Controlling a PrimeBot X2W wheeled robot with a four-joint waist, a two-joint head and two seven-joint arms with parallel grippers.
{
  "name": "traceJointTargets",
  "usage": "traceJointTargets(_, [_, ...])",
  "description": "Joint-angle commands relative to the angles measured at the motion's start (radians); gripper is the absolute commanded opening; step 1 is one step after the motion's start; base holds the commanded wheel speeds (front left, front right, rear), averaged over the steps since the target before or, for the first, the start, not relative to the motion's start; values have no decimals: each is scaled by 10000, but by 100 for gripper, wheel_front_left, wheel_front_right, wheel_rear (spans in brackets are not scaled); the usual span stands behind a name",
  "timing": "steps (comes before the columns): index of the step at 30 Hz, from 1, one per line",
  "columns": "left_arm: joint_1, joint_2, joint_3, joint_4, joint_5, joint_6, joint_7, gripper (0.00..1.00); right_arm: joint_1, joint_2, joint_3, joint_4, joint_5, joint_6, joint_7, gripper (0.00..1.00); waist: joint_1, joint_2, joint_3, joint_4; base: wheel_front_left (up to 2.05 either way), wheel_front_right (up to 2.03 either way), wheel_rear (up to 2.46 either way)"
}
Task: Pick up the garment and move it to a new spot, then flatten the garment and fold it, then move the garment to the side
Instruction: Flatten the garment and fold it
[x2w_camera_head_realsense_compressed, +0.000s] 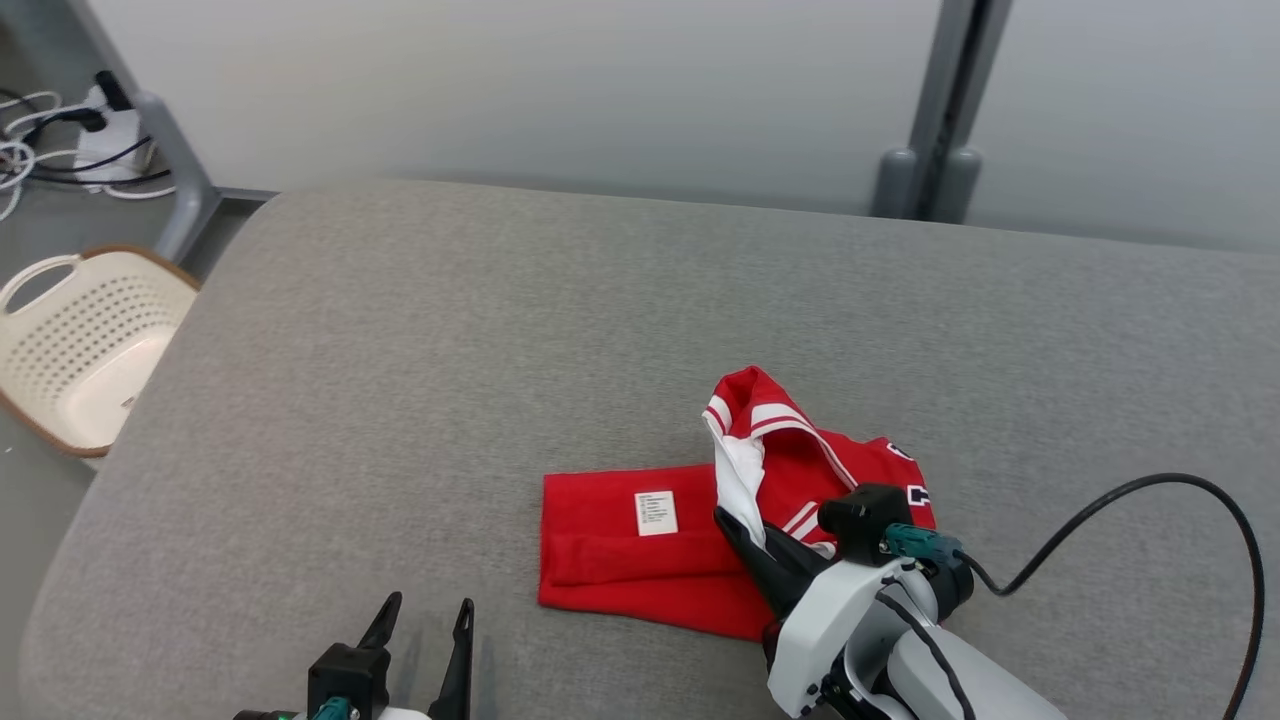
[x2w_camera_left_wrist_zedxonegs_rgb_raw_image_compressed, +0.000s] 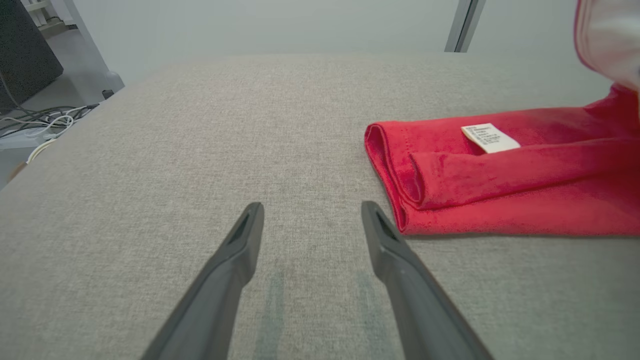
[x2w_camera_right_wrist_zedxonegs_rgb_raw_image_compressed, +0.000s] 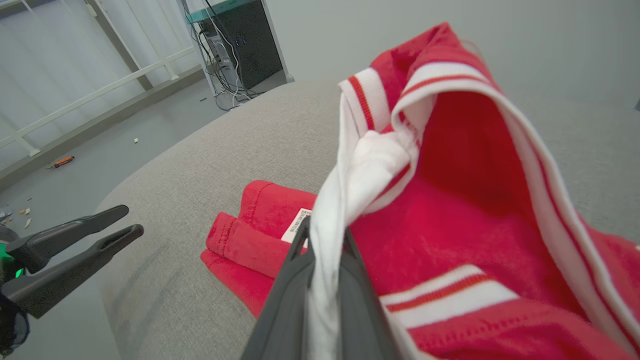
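Note:
The red garment (x2w_camera_head_realsense_compressed: 640, 560) lies partly folded on the grey cushioned surface (x2w_camera_head_realsense_compressed: 500, 330), its small white label (x2w_camera_head_realsense_compressed: 656, 512) facing up. My right gripper (x2w_camera_head_realsense_compressed: 735, 525) is shut on the garment's white edge (x2w_camera_right_wrist_zedxonegs_rgb_raw_image_compressed: 350, 185) and holds that striped end lifted above the rest. The red folded edge (x2w_camera_left_wrist_zedxonegs_rgb_raw_image_compressed: 395, 170) lies just right of my left gripper (x2w_camera_left_wrist_zedxonegs_rgb_raw_image_compressed: 310, 210), which is open and rests low over bare cushion with nothing between its fingers. In the right wrist view the left gripper (x2w_camera_right_wrist_zedxonegs_rgb_raw_image_compressed: 120, 222) stands off to the left of the garment.
A cream perforated basket (x2w_camera_head_realsense_compressed: 80, 340) stands on the floor off the cushion's left edge. Cables and a power strip (x2w_camera_head_realsense_compressed: 90, 130) lie at the far left. A grey post (x2w_camera_head_realsense_compressed: 930, 110) rises behind the cushion. A black cable (x2w_camera_head_realsense_compressed: 1150, 500) loops from my right wrist.

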Motion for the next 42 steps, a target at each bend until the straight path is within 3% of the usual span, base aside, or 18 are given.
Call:
traceJointTargets(1, [-58,38,-58,6,-95,26,-44,100,-182,-26,224,107,205,1,3,0,0,-1,19,816,0,0,0])
traceJointTargets(12, [-2,34,-536,-37,-204,35,-43,100,-1107,-31,980,1434,792,1,-407,0,0,-1,154,2434,0,0,0])
traceJointTargets(13, [-23,36,-580,-38,-213,37,-44,100,-1185,-28,1004,1568,828,1,-488,7,0,-1,165,2499,0,0,0])
traceJointTargets(14, [-45,36,-616,-35,-232,48,-44,100,-1271,-29,1008,1657,885,1,-580,7,0,-1,174,2552,0,0,0])
traceJointTargets(15, [-61,39,-639,-38,-236,63,-44,100,-1352,-28,1030,1727,909,1,-665,96,0,-1,178,2586,0,0,0])
traceJointTargets(16, [-71,36,-654,-44,-242,76,-44,100,-1419,-26,1006,1736,1000,1,-767,100,0,-1,179,2608,0,0,0])
traceJointTargets(22, [-115,37,-534,-122,-195,122,-44,100,-1681,-41,478,1670,1024,1,-1054,100,0,-1,162,2300,0,0,0])
traceJointTargets(31, [-225,40,-354,-449,-190,210,-44,100,-460,-28,-3150,260,-1432,1,-1055,100,0,-1,23,1080,0,0,0])
traceJointTargets(42, [-171,42,81,-775,-104,331,-44,100,1482,-23,-5889,-993,-3245,1,-1048,100,0,-1,-111,-75,0,0,0])
